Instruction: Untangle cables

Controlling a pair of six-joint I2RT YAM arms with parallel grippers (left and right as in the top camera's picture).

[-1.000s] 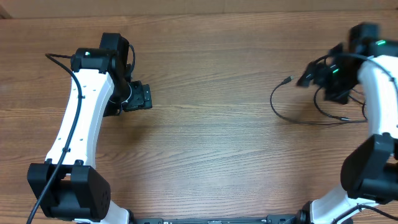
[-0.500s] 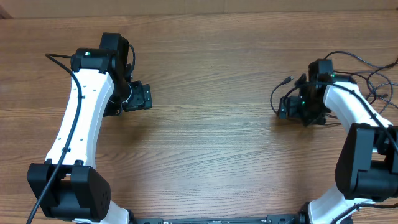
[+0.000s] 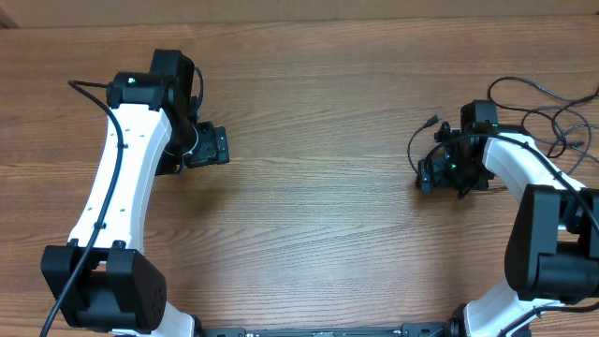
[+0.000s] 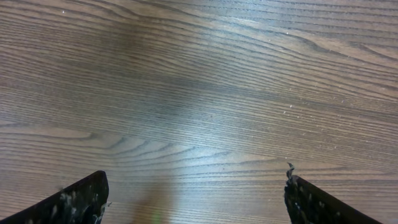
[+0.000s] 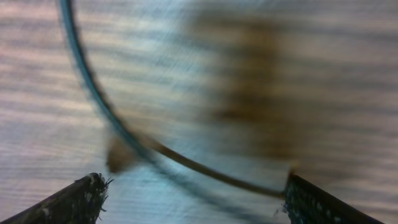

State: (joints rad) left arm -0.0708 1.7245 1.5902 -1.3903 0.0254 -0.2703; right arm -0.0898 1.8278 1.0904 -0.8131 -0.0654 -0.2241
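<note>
Thin black cables lie at the right of the table. One cable (image 3: 412,147) curves in an arc with a small plug end (image 3: 432,121). More loose loops (image 3: 537,92) spread at the far right. My right gripper (image 3: 429,175) is open and low over the bottom of the arc. In the right wrist view the cable (image 5: 93,102) runs blurred from the top left down between the open jaws (image 5: 193,202) and reaches the right finger. My left gripper (image 3: 218,147) is open and empty over bare wood (image 4: 199,112), far from the cables.
The wooden table (image 3: 318,215) fills the view. The white left arm (image 3: 122,178) stretches along the left side and the right arm (image 3: 538,197) along the right edge. The table's far edge (image 3: 309,19) runs along the top.
My right arm has swung in from the far right and dropped onto the cable arc, uncovering the loops at the far right. The left arm has not moved.
</note>
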